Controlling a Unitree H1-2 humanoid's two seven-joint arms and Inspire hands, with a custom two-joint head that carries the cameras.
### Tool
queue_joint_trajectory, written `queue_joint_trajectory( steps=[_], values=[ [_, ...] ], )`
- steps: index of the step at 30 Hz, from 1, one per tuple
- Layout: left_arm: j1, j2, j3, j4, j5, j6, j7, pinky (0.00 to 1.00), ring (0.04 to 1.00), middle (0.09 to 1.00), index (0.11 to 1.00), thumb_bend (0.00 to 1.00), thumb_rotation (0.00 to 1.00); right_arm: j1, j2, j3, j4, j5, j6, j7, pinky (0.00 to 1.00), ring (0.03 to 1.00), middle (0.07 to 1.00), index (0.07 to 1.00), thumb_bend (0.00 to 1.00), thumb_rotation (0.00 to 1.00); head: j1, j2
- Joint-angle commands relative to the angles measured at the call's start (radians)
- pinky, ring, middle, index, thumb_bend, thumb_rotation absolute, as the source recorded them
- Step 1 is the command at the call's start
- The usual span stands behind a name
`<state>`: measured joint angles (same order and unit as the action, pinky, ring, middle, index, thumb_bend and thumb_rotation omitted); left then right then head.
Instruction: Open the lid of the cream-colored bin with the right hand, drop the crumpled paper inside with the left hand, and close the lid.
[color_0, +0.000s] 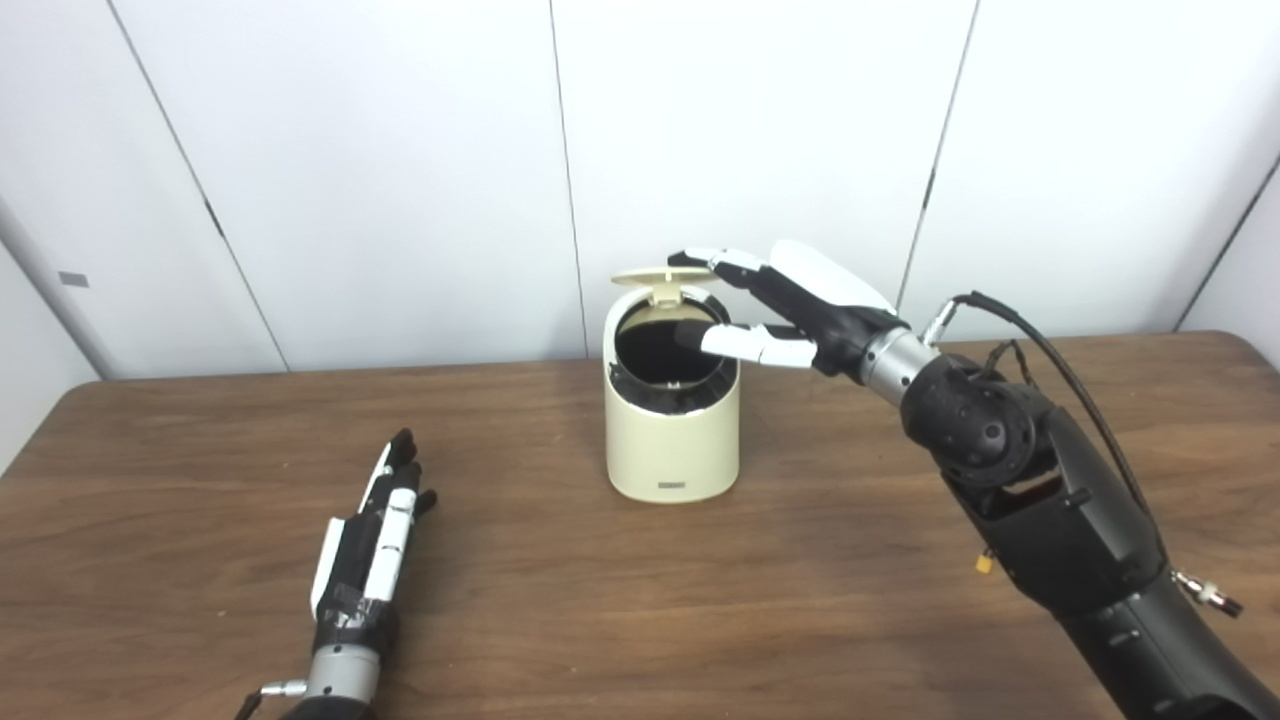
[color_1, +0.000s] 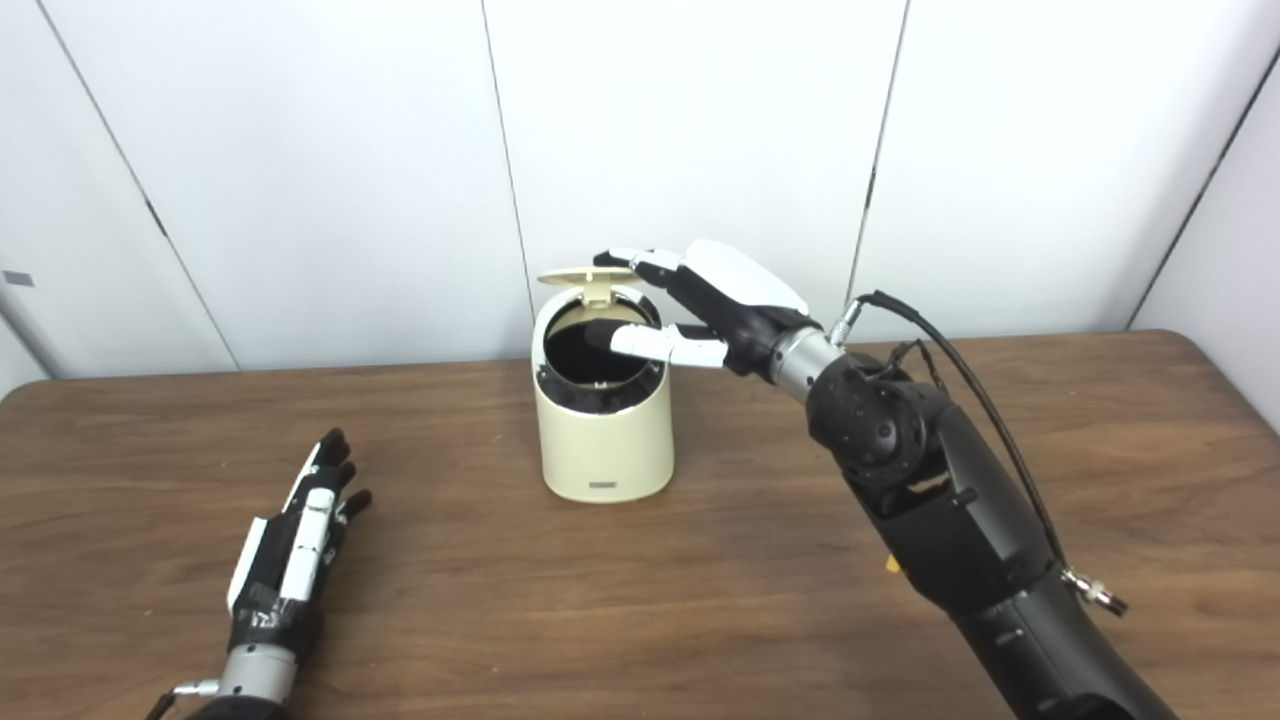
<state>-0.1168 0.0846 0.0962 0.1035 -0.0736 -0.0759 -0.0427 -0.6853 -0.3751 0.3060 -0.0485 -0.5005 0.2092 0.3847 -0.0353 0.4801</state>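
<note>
1. Cream bin (color_0: 672, 430) sits on the table (color_0: 800, 600) mid-scene, near the back wall; landmark for everything below.
2. Lid (color_0: 655, 276) is up, hinged at the bin's rear rim, only partly raised; the dark liner inside shows.
3. Right hand (color_0: 800, 305) reaches in from the bin's right. Its fingertips (color_0: 690, 259) are at the lid's right edge, thumb out over the opening. Fingers are spread and grasp nothing; actual contact with the lid can't be confirmed.
4. Left hand (color_0: 368, 545) is held above the table well left of and in front of the bin, fingers extended, released, empty.
5. Crumpled paper: not visible anywhere, not in the left hand or on the table; can't see into the dark bin interior.
6. Handling judgement: the bin looks like light, stiff, smooth plastic and will likely slide or tip if pushed sideways.
7. The lid looks thin and light on a small hinge. Best contact is its free front edge, pressed downward with fingertips, gently, not sideways.
</note>
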Motion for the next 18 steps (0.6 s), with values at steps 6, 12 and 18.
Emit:
queue_joint_trajectory(
  steps=[6,12,18],
  values=[
    [0.040,-0.038,-0.017,0.045,-0.005,-0.008,0.005,0.92,1.000,1.000,1.000,0.54,0.87,-0.014,-0.031,-0.009,-0.065,-0.020,-0.022,0.021,0.92,1.000,0.938,0.893,0.61,1.00,0.002,0.009],
    [0.039,-0.039,-0.017,0.042,-0.002,-0.002,0.006,0.93,1.000,1.000,1.000,0.56,0.87,0.002,-0.047,-0.004,-0.073,-0.031,-0.063,0.033,0.93,1.000,0.945,0.893,0.62,1.00,0.008,0.020],
    [0.036,-0.039,-0.025,0.042,0.016,-0.002,0.012,0.94,1.000,1.000,1.000,0.56,0.88,0.023,-0.066,0.014,-0.090,-0.087,-0.101,0.030,0.94,1.000,0.946,0.890,0.61,1.00,0.010,0.020]
  ],
)
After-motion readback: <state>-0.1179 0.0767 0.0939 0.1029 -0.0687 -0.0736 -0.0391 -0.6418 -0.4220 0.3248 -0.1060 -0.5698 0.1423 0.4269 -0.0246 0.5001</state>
